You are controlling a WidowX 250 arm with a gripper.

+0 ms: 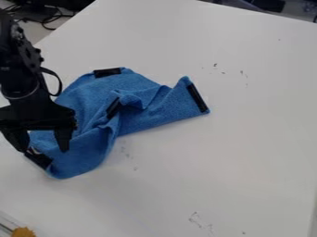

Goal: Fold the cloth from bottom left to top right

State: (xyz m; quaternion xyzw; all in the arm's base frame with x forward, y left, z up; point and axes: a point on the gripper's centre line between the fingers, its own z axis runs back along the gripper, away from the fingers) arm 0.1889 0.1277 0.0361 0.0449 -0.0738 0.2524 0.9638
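from where i stand, the black two-finger pincer (43,149) hangs above the lower left part of the rumpled blue cloth with black edge strips (142,121), its fingers wide apart and, as far as i can see, nothing caught between them. i'd guess it is placed there because that is the corner the fold should start from; one fingertip is right by the lower left black strip (38,159), though i can't tell whether they touch.

the cloth lies on the white counter (248,162), under the pincer and spreading away to its upper right, with one pointed end well off to the right. another black strip (113,108) sits near the cloth's middle among raised creases, probably because a corner is turned inward. the fold doesn't look done to me: the lower left part lies well apart from the upper right.
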